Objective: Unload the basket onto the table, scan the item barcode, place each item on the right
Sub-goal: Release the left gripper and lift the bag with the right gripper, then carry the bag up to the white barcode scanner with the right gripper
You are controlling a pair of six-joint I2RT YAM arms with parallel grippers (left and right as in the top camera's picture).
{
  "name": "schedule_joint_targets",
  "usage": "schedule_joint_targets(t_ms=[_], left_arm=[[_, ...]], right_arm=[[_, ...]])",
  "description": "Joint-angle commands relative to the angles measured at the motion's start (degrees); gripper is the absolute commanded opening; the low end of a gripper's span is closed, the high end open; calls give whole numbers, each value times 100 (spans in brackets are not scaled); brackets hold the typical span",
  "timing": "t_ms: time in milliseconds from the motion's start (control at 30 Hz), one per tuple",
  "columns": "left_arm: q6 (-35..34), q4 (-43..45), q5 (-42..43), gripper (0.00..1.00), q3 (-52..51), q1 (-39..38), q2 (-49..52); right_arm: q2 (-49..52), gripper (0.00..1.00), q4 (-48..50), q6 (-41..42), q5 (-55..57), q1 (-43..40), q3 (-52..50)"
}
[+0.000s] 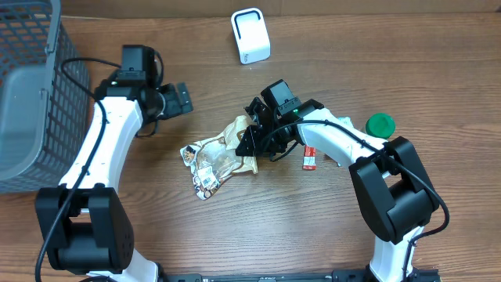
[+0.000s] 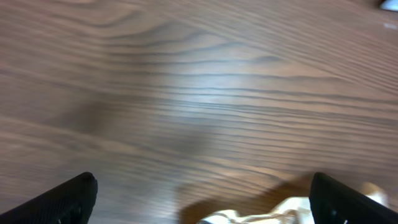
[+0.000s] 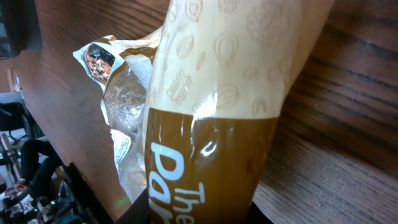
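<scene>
Wood table (image 1: 313,235); grey basket (image 1: 31,86) far left; snack bag (image 1: 223,157) at centre, its right end clamped in right gripper (image 1: 252,135); left gripper (image 1: 184,99) left of bag, jaws spread wide, empty; white scanner (image 1: 250,35) at far edge; green lid (image 1: 380,124) on right.

We see a grey mesh basket (image 1: 23,35) filling the upper left of the overhead frame, cut off by its edges. It stands on a brown wooden table (image 1: 258,235). At the right, about mid-height, a round green lid (image 1: 380,124) lies flat on the wood. Left of it and a little lower lies a small red and white packet (image 1: 309,159), apart from the lid. Both wrist views show the same wood grain.
</scene>
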Motion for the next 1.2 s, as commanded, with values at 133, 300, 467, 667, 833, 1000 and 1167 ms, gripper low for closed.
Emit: schedule_joint_targets(t_ms=[133,300,467,667,833,1000,1167], left_arm=[[146,-428,-1147,100,-66,433,-81],[149,-470,-1204,100,-76,503,-81],[149,-470,-1204,100,-76,503,-81],[149,-470,-1204,100,-76,503,-81],[149,-470,-1202,100,-76,503,-81],[149,-470,-1202,100,-76,503,-81],[149,-470,-1202,100,-76,503,-81]], right_arm=[[26,8,31,-170,0,-7,-31],[26,4,118,-175,0,-7,-31],[-4,4,350,-343,-7,-7,61],[-503,4,321,-1261,31,-7,767],[-1014,4,227,-2507,407,-7,1526],[-1250,4,271,-4745,529,-17,2118],[-1259,4,901,-5643,1674,-17,2238]])
